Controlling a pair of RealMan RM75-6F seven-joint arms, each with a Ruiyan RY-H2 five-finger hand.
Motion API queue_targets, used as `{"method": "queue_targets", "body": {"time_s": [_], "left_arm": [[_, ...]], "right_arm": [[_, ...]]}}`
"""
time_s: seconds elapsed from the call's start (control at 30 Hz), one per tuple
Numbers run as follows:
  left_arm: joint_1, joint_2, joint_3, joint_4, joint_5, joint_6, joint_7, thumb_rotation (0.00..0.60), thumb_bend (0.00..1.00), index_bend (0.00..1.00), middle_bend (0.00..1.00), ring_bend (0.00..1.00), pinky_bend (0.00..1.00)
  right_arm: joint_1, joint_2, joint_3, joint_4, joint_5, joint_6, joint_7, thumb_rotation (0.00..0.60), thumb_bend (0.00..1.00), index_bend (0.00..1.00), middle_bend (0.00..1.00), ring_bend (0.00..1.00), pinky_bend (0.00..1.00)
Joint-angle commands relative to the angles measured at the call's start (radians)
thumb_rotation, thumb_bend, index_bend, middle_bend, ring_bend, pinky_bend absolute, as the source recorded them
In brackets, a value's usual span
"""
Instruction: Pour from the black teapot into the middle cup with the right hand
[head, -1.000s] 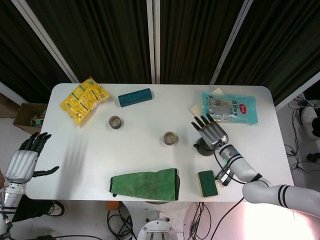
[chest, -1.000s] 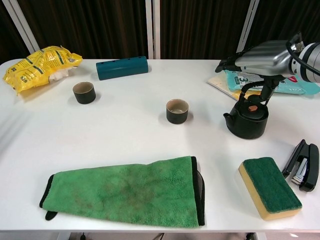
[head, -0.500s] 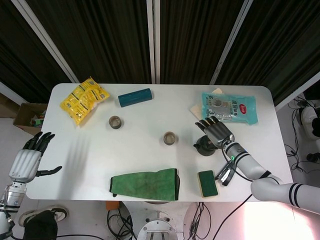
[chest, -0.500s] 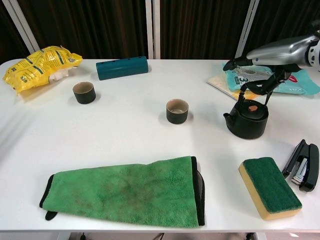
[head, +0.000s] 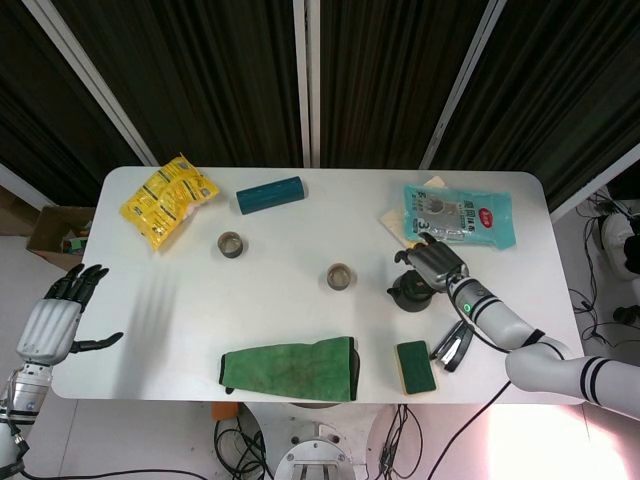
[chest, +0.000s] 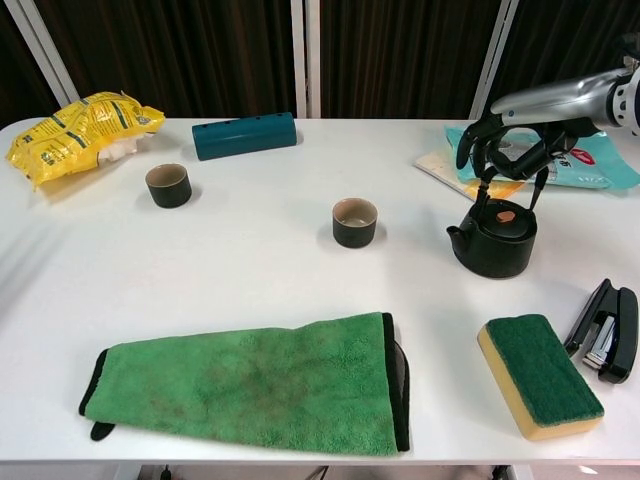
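A robot's right hand (chest: 515, 140) sits directly above a squat black cast-iron teapot (chest: 495, 238), its dark fingers (chest: 484, 143) now curled downward around the raised arch of the handle. Half a second ago the same fingers lay nearly flat and spread over the pot; a second ago the hand hovered slightly lower and nearer. The curl suggests the grasp is just forming, though whether the fingers have actually closed on the handle cannot be told from either view. The teapot stands upright on the white table (chest: 260, 270), so lifting and pouring are likely still ahead.

Nearest the viewer, in front of the hand, lie a green-and-yellow scouring sponge (chest: 540, 374) and a black stapler (chest: 605, 330); further off toward the other arm is a long green microfibre cloth (chest: 250, 382). None blocks the pour path.

Level with the teapot, toward the robot's left, stands the target, a small dark ceramic middle cup (chest: 354, 221), upright with open table between. A second dark cup (chest: 167, 184) stands further that way.

Behind the hand is a teal plastic wipes packet (head: 460, 215). Far across, a teal cylindrical case (chest: 245, 134) and a yellow snack bag (chest: 75, 128).

The left hand (head: 55, 318) hangs off the table edge, fingers spread, holding nothing
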Motion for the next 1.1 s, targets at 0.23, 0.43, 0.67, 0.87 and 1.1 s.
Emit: {"method": "queue_targets", "body": {"time_s": [0.23,0.43,0.67,0.87,1.1], "left_arm": [[-0.001,-0.003,0.0,0.003,0.002,0.0,-0.001,0.443,0.07,0.11,0.09,0.03,0.18],[-0.001,-0.002,-0.002,-0.001,0.001,0.002,0.005,0.442,0.07,0.11,0.09,0.03,0.18],[-0.001,-0.004,-0.001,-0.002,0.0,0.0,0.008,0.439,0.06,0.11,0.09,0.03,0.18],[-0.002,-0.003,-0.002,-0.004,-0.001,0.001,0.008,0.44,0.06,0.11,0.09,0.03,0.18],[-0.003,-0.004,-0.001,0.0,-0.002,-0.003,0.006,0.44,0.06,0.11,0.09,0.03,0.18]], "right_arm": [[0.006,0.011,-0.018,0.005,-0.02,-0.017,0.049,0.385,0.78,0.34,0.39,0.26,0.0],[0.012,0.018,-0.035,0.004,-0.028,-0.015,0.055,0.384,0.78,0.39,0.43,0.3,0.0],[0.02,0.018,-0.05,0.003,-0.023,-0.014,0.061,0.385,0.78,0.4,0.44,0.31,0.0],[0.027,0.026,-0.059,0.001,-0.019,-0.024,0.073,0.374,0.77,0.43,0.46,0.33,0.0],[0.035,0.035,-0.067,-0.008,-0.02,-0.035,0.089,0.357,0.74,0.43,0.47,0.34,0.0]]}}
